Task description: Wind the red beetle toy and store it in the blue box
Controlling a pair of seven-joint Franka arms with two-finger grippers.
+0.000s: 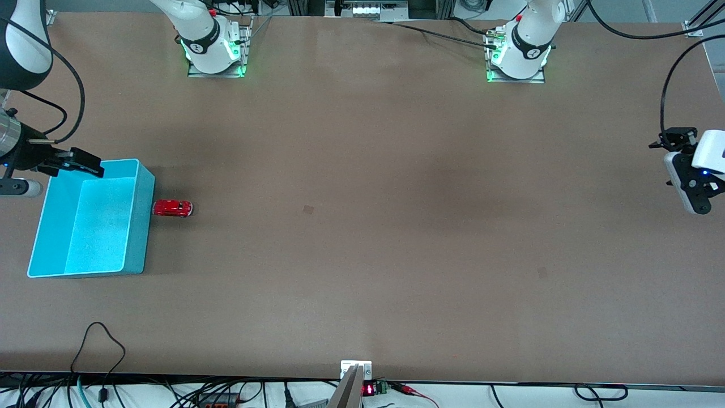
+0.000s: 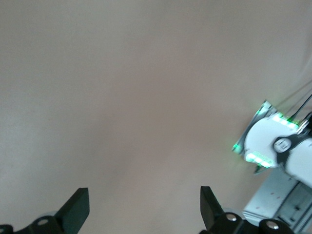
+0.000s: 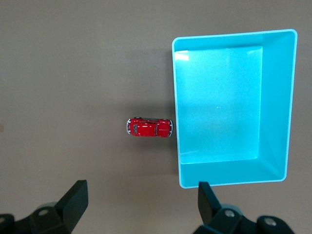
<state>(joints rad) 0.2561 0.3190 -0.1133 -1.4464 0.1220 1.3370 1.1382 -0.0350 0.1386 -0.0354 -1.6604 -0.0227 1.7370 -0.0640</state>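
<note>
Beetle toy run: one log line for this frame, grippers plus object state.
red beetle toy: on table beside blue box, not inside | right gripper: open, over box | left gripper: open, moving over bare table

The blue box [image 1: 56, 226] sits on the counter [image 1: 362, 226] at the right arm's end. The red beetle toy [image 1: 173, 208] lies on the counter just beside the box's wall that faces the left arm's end, close to or touching it, with one end toward that wall. The right gripper [image 1: 90, 164] hangs over the box's wall next to the toy. The left gripper [image 1: 692, 192] hangs over the counter's edge at the left arm's end, well apart from the box.
</note>
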